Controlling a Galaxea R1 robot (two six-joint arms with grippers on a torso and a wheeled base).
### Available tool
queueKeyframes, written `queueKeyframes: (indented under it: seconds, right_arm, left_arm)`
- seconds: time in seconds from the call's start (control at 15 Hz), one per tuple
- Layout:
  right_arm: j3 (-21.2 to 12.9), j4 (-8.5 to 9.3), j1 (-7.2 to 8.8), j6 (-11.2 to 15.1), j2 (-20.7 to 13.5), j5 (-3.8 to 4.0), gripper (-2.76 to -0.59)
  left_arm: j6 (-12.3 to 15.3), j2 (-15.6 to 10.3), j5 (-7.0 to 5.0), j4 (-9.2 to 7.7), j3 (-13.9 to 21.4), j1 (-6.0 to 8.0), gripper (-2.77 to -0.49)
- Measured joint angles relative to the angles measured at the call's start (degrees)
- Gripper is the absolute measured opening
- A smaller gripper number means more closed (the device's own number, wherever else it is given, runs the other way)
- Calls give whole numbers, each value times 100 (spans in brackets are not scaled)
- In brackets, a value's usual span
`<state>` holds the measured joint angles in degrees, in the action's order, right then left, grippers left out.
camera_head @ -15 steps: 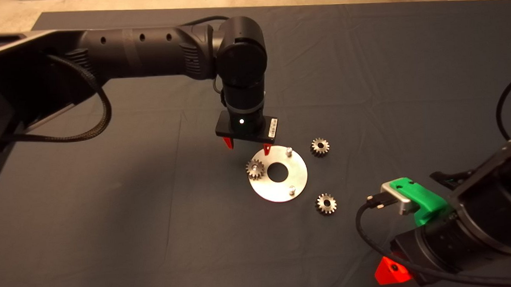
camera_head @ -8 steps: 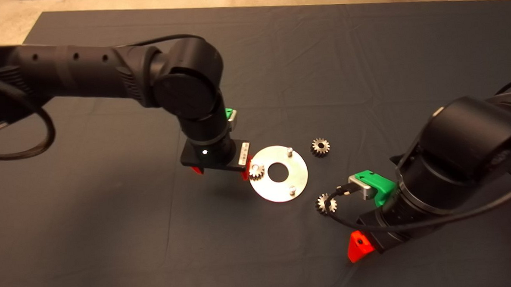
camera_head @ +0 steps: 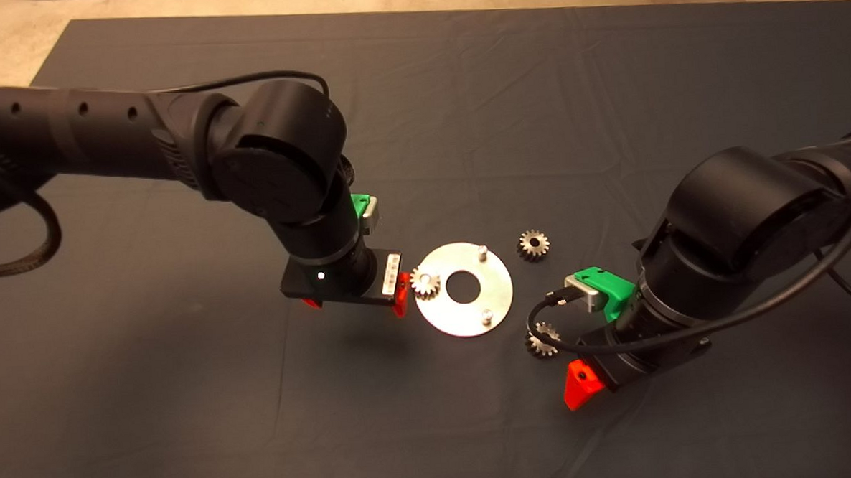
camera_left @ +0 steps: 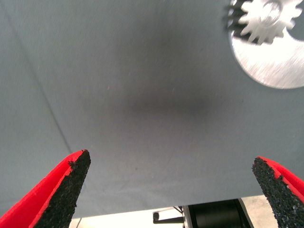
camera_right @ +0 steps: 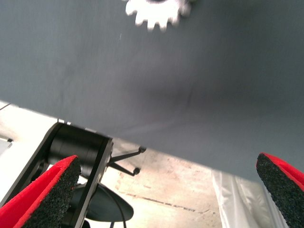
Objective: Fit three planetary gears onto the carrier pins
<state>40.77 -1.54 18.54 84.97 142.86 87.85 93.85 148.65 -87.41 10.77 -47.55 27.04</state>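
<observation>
With one gear (camera_head: 424, 281) seated on a carrier pin at the disc's (camera_head: 465, 318) left edge, two pins bare: far pin (camera_head: 481, 251), near pin (camera_head: 485, 314).

Loose stock: far gear (camera_head: 533, 244) on the mat beside the disc's far right; near gear (camera_head: 542, 339) on the mat just off the disc's near right, partly behind a cable.

Right end effector (camera_head: 604, 375): fingers well apart, empty, near the near gear but not yet over it. Likely step: pick of that gear.
Left end effector (camera_head: 356, 303): fingers well apart, empty, just beside the disc's left edge.

Handling note, as judgement: centre over the gear before descent; close across the tooth tips on opposite sides; keep the gear level; leave the bore unobstructed.

Orientation: all gears lying flat, bore axis vertical, no long axis to speak of; pins upright, so a straight vertical drop should suit. Near pin closest to the near gear.

Hazard: a tilted grip could jam the bore on the pin.
</observation>
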Motion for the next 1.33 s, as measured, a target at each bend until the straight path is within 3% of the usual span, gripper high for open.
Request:
queueKeyframes:
  seconds: [0.13, 0.33, 0.67, 0.87, 1.13, 1.33]
  right_arm:
    - [184, -67, -11, -239, 2, 2, -61]
    - [421, -193, -190, -566, 90, 0, -61]
    - [525, -475, -313, -860, 346, 0, -61]
    - [540, -714, -434, -1103, 433, -1, -61]
    - [595, -986, -471, -1573, 463, -2, -61]
    - [731, -1117, -560, -1935, 461, 0, -61]
  left_arm:
    - [147, -62, 0, 1, 195, 0, -69]
    - [325, -221, 1, 1, 549, 0, -64]
    - [488, -540, -2, 1, 993, 0, -49]
    - [529, -607, 0, 1, 1114, 0, -49]
    - [557, -662, -2, 1, 1172, 0, -49]
    - [558, -678, -2, 1, 1219, -2, -49]
